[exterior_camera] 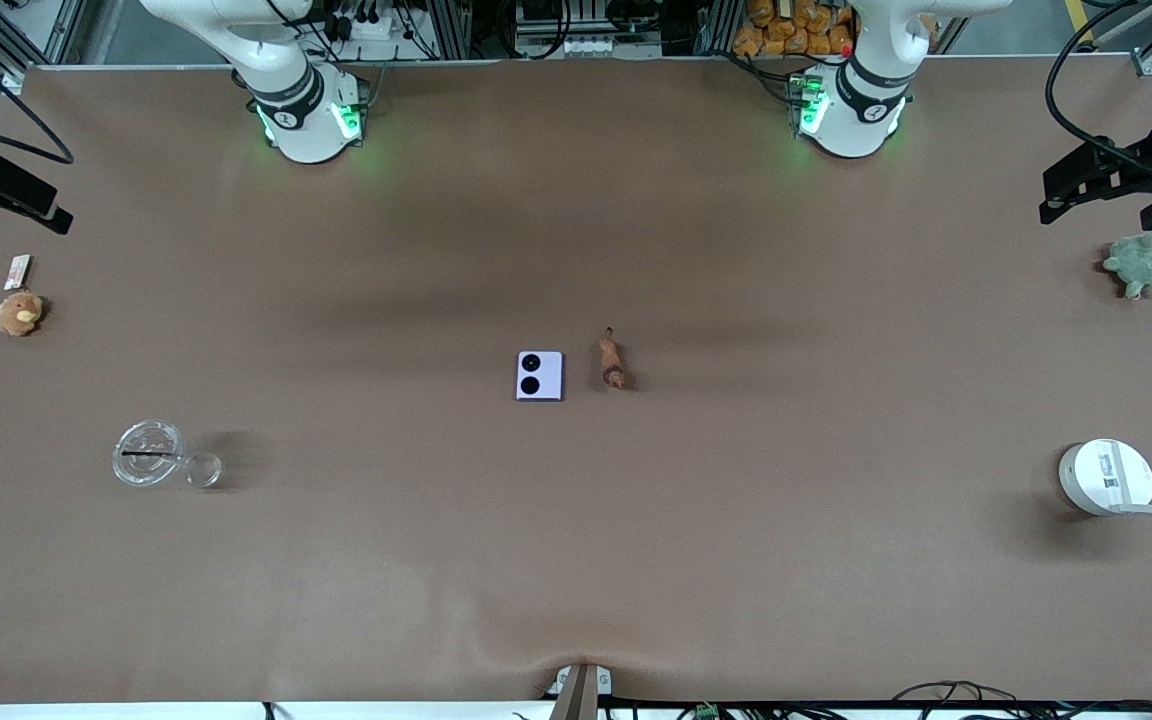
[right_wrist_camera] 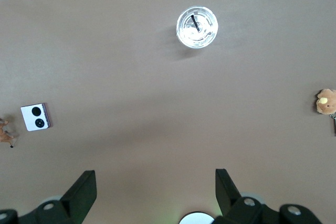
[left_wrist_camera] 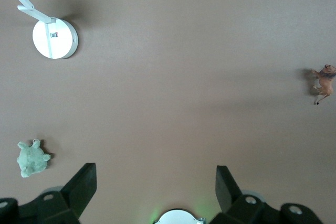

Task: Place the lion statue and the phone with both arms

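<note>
The phone [exterior_camera: 540,375], a pale lavender square with two black camera circles, lies flat mid-table. Beside it, toward the left arm's end, lies the small reddish-brown lion statue [exterior_camera: 612,363]. The left wrist view catches the lion statue [left_wrist_camera: 323,83] at its edge. The right wrist view shows the phone [right_wrist_camera: 35,117] and part of the lion statue [right_wrist_camera: 5,132]. My left gripper [left_wrist_camera: 156,174] hangs open and empty high over bare table by its own base. My right gripper [right_wrist_camera: 155,177] hangs open and empty the same way by its base. Both hands show in part in the front view.
A clear stemmed glass and an orange-brown plush [exterior_camera: 18,313] sit toward the right arm's end. A green plush [exterior_camera: 1140,263] and a round white device [exterior_camera: 1106,477] sit toward the left arm's end.
</note>
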`<control>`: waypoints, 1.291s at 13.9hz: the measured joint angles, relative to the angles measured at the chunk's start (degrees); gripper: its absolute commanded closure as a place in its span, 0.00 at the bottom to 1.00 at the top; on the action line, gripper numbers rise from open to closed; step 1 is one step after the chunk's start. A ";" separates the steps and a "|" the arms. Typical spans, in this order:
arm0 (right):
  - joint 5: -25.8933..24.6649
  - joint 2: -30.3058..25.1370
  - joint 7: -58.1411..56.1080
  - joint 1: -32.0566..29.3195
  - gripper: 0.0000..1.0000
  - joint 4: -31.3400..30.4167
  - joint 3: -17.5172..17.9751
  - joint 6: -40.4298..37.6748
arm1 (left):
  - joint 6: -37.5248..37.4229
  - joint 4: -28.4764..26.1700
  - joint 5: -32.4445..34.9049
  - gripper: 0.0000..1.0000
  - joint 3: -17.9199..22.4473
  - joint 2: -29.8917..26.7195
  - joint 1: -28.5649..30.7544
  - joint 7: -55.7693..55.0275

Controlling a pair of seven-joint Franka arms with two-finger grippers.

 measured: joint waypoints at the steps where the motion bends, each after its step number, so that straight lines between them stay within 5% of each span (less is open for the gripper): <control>1: 0.00 0.00 0.00 0.01 0.00 0.00 0.01 -0.03 | 0.01 0.00 0.00 0.00 0.02 0.00 0.00 0.00; 18: -1.02 0.03 -0.36 0.25 0.00 0.00 0.19 -0.26 | 0.33 -0.24 0.16 0.00 0.14 0.04 0.00 0.00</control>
